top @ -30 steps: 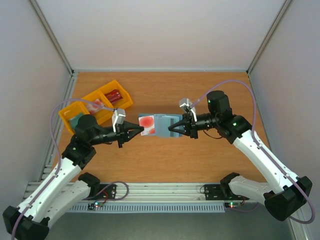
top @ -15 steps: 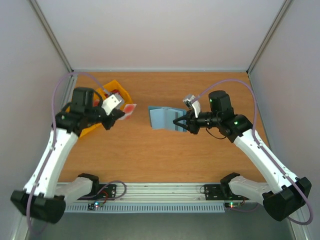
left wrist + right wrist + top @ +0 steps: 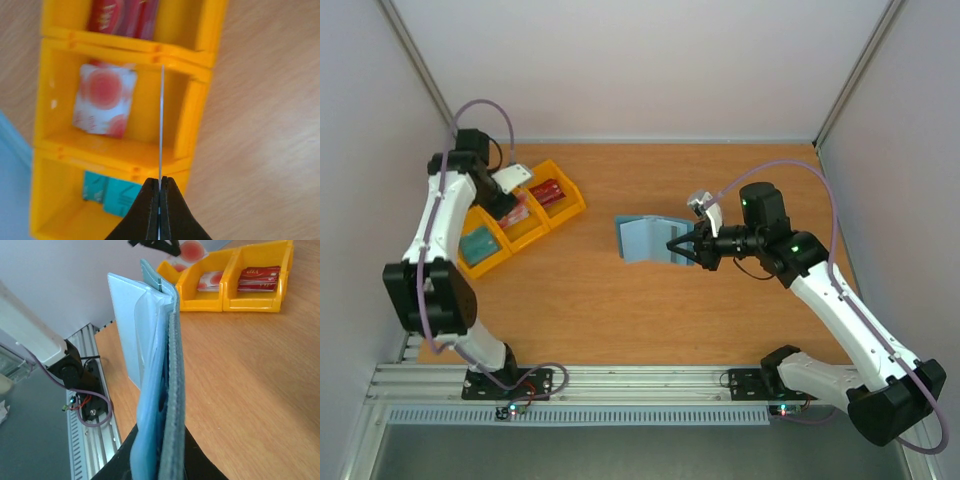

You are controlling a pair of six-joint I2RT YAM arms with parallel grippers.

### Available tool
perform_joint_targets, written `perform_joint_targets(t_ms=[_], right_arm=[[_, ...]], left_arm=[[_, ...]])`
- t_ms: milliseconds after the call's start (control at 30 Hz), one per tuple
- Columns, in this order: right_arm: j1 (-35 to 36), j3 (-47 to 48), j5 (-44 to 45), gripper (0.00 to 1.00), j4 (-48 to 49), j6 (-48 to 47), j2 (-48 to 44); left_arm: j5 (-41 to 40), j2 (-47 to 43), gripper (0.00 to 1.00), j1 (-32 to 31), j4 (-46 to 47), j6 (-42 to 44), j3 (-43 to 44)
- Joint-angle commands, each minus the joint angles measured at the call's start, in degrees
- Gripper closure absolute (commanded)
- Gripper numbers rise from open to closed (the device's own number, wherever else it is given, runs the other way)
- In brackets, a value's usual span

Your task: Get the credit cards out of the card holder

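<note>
Pinching a card (image 3: 162,125) between fingers pressed tight together, the left tool (image 3: 159,186) hangs over the tray (image 3: 197,117), which sits by the far left corner of the tabletop (image 3: 720,320). In the left wrist view the card shows edge-on, a thin pale line above the middle compartment. In the right wrist view its face is pinkish-red with a round mark.

A pink card (image 3: 104,102) lies flat in that middle compartment. The end compartment nearer the left edge holds teal cards (image 3: 107,190). The other end compartment holds a red stack (image 3: 122,15).

The right tool (image 3: 676,247) is clamped on one edge of the holder (image 3: 642,238), its fingers drawn in on the soft material. The holder is held up in the air and is partly open, above the middle of the tabletop and well apart from the tray. Its lower edge does not touch the tabletop. A clear pocket and a pale blue panel show inside it. Whether any card sits in them cannot be told.
</note>
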Motion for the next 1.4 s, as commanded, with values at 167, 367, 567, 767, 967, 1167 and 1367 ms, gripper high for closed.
perform_joint_targets(t_ms=[167,367,567,767,967,1167,1367], right_arm=[[-0.2,0.6,-1.8,0.99,0.0,-0.4,1.6],[-0.2,1.1,-1.8,0.99,-1.1,-1.1,2.5],[-0.2,2.0,-1.4,0.99,-1.7,-1.6,3.5],[-0.1,2.1,-1.9,0.99,-1.8,-1.9,4.1],[-0.1,2.2,-2.2,0.99,-1.7,-2.1,4.1],[-0.1,3.0,-2.8,0.99,-3.1,-2.3,4.2],[-0.1,2.1,-2.2,0.98,-2.3,-2.2,2.9]], left_arm=[[-4.0,19.2,1.0,5.0,-1.6,4.5,19.7],[-4.6,26.7,1.0,5.0,-3.4,5.4,24.7],[-4.8,30.3,1.0,5.0,-7.3,6.5,25.0],[-4.4,32.8,1.0,5.0,-11.2,8.1,26.1],[-4.5,33.0,1.0,5.0,-11.4,8.8,26.3],[-5.2,38.4,1.0,5.0,-13.6,7.9,33.7],[-6.1,39.0,1.0,5.0,-14.2,9.5,32.3]])
